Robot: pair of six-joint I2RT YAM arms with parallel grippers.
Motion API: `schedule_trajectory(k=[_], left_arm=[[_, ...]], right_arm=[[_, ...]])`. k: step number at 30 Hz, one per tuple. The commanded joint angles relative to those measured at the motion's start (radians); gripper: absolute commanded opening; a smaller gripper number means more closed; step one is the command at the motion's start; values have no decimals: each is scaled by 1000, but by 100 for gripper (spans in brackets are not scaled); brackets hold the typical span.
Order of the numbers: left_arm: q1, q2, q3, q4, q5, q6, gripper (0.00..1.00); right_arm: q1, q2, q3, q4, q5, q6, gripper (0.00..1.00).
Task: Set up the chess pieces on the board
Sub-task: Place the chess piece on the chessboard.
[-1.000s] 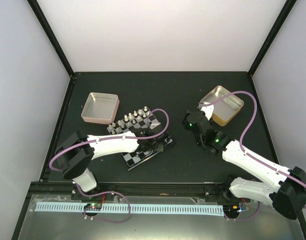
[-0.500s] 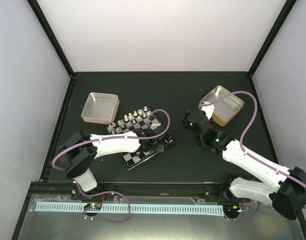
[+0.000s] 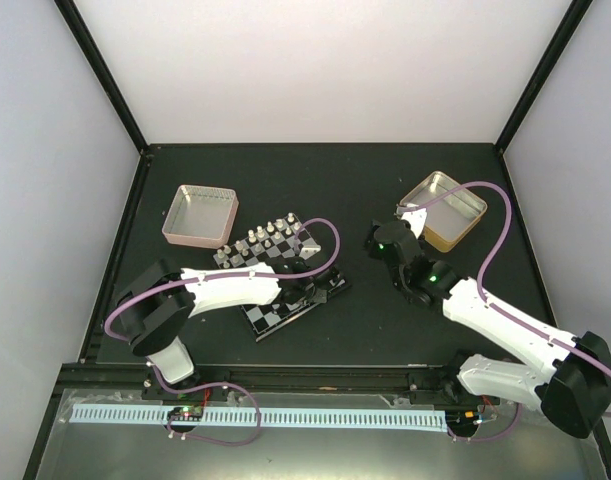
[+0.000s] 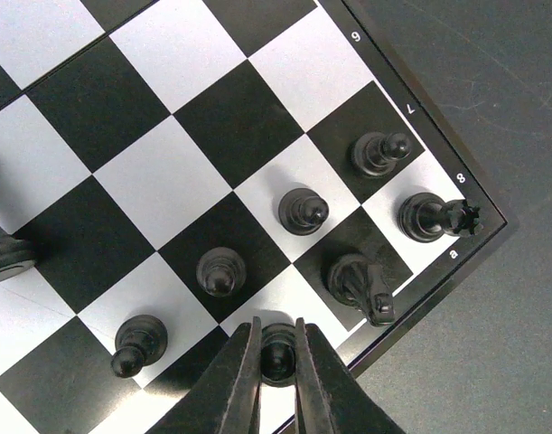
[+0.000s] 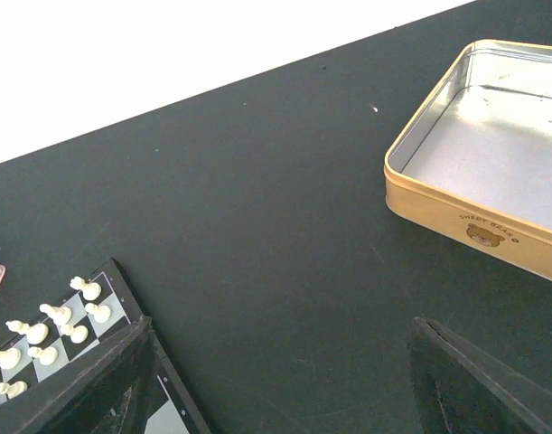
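The board (image 3: 270, 312) lies left of centre, and a bare square of it shows in the left wrist view (image 4: 172, 185). Pale pieces (image 3: 257, 240) line its far edge, and they also show in the right wrist view (image 5: 59, 321). Black pawns (image 4: 303, 210), a knight (image 4: 361, 285) and a rook (image 4: 434, 217) stand at the near right corner. My left gripper (image 4: 276, 325) is shut on a black piece (image 4: 277, 354) standing on the edge row beside the knight. It also shows in the top view (image 3: 307, 291). My right gripper (image 5: 280, 380) is wide open and empty above bare table.
A pink tin (image 3: 199, 214) sits beyond the board at the left. A gold tin (image 3: 443, 208) sits at the back right, and in the right wrist view (image 5: 492, 172) it is empty. Dark table (image 3: 355, 185) lies between them.
Almost nothing differs. My left gripper stays over the board's near right corner and my right arm has barely shifted.
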Motion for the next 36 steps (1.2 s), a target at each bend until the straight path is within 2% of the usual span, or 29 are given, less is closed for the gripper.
schedule_trajectory(k=[1,16,32,36], left_arm=[[-8,21,37,-2,-21,5,12],[-9,14,35,21,31,31,21],[-9,11,27,49,47,43,13],[-9,11,26,49,40,41,16]], right_arm=[[-8,6,4,4,-1,13,76],[-13,8,3,2,-12,18,76],[-13,3,3,-2,-20,22,76],[-12,1,4,-6,-20,19,76]])
